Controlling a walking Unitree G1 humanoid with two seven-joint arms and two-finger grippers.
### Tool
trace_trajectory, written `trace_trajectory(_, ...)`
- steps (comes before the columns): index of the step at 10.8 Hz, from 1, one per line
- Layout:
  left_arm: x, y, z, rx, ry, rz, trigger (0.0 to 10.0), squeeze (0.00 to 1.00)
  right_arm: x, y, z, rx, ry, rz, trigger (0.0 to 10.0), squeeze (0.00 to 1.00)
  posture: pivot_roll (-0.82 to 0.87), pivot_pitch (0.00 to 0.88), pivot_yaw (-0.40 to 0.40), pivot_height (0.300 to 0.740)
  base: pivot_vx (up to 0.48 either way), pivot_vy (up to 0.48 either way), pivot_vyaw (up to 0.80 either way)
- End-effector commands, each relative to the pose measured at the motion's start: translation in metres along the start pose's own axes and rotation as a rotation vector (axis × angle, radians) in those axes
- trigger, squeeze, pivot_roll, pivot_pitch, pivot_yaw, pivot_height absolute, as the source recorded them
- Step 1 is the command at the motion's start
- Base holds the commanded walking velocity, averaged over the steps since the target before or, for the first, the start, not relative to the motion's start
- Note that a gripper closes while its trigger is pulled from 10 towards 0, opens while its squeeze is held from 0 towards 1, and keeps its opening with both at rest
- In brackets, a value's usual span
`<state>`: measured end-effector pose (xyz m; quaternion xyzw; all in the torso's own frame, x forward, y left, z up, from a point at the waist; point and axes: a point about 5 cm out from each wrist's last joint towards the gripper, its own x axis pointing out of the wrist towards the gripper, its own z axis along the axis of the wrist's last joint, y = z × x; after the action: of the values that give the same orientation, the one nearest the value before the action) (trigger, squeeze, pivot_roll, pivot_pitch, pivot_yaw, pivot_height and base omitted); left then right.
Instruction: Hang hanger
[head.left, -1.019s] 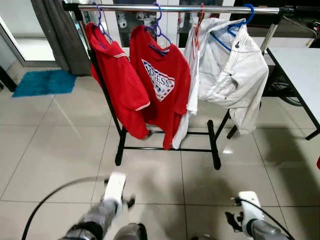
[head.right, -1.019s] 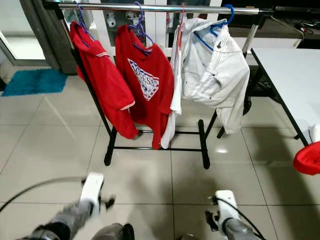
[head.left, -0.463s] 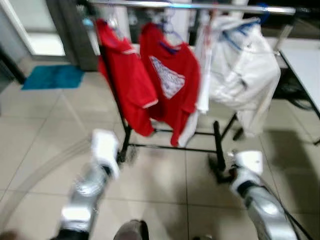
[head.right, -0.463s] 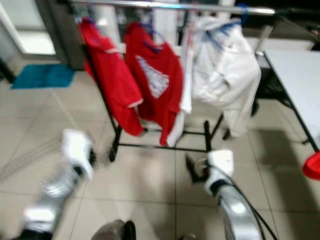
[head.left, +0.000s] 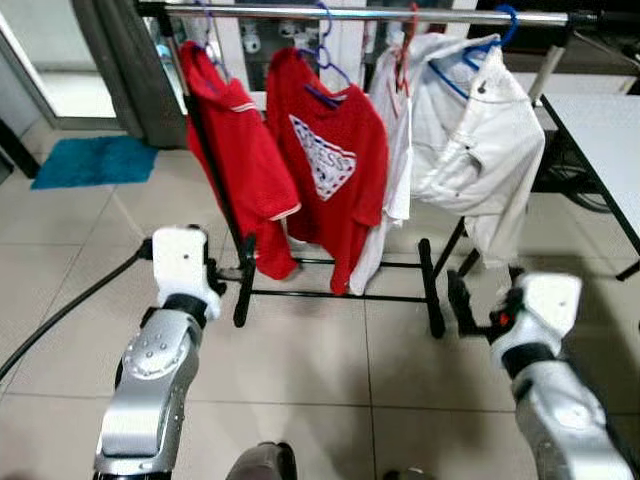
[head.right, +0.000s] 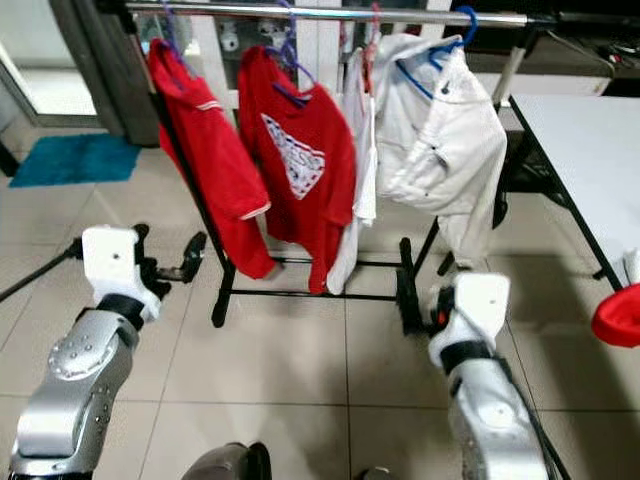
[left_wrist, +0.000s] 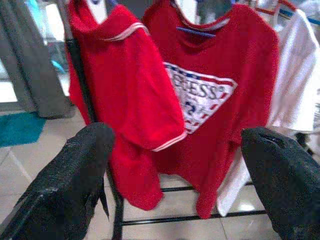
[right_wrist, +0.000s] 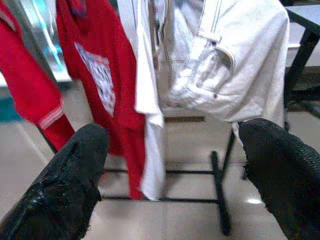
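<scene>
1. The robot is standing on the tiled floor (head.left: 330, 350) facing a rack (head.left: 300, 292); both arms are lifted out in front, which I take as readying to work at the rail (head.left: 360, 14) rather than hanging idle.

2. The left tool (left_wrist: 180, 165) is pointing at the red clothes; its two black fingers (left_wrist: 75, 170) are standing wide apart with nothing between them.

3. The right tool (right_wrist: 172, 172) is aiming at the white garments and the foot of the rack; its fingers (right_wrist: 75, 170) are likewise spread and gripping nothing.

4. The hangers are already sitting on the rail: a purple one (head.left: 325, 70) carrying the printed red tee (head.left: 335, 170), a blue one (head.left: 480, 45) carrying the white jacket (head.left: 480, 140), and a red one (head.left: 403, 40) between them with a white shirt (head.left: 395, 170); a red polo (head.left: 235, 150) is hanging at the rack's left end, by the upright.

5. I cannot make out a loose hanger waiting to be hung; neither tool is carrying one.

6. The clothes are hanging close together, sleeves touching, so any new hook would need a gap on the rail; the barest stretch seems to be at the right end.

7. A white table (head.left: 600, 130) is standing to the robot's right, with something red (head.right: 618, 318) at its near edge; what it is, I cannot tell.
</scene>
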<state>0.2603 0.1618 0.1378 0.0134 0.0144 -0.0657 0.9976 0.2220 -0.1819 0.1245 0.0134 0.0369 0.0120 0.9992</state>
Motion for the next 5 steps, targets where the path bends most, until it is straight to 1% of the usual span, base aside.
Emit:
trace_trajectory(1, 0.0, -0.006, 0.003, 0.014, 0.006, -0.035, 10.0, 1.0, 0.0, 0.0, 0.008, 0.002, -0.006, -0.016, 10.0, 1.0, 0.07, 0.06, 0.05, 0.74, 0.0, 0.0, 0.0)
trace_trajectory(2, 0.002, -0.009, 0.007, 0.024, 0.0, -0.045, 10.0, 1.0, 0.002, -0.001, 0.008, -0.012, 0.006, -0.036, 10.0, 1.0, 0.07, 0.061, 0.05, 0.74, 0.0, 0.0, 0.0)
trace_trajectory(3, 0.005, -0.01, 0.011, 0.059, -0.013, -0.037, 10.0, 1.0, 0.003, 0.0, 0.008, -0.006, 0.002, -0.022, 10.0, 1.0, 0.07, 0.06, 0.054, 0.74, 0.0, 0.0, 0.0)
trace_trajectory(4, 0.006, -0.01, 0.013, 0.064, -0.013, -0.039, 10.0, 1.0, 0.003, 0.002, 0.009, -0.029, 0.011, -0.01, 10.0, 1.0, 0.06, 0.059, 0.06, 0.74, 0.0, 0.0, 0.69)
trace_trajectory(5, 0.006, -0.011, 0.015, 0.068, -0.013, -0.053, 10.0, 0.92, 0.003, 0.008, 0.01, 0.006, 0.018, 0.017, 10.0, 1.0, 0.06, 0.059, 0.066, 0.74, 0.0, 0.0, 0.8)
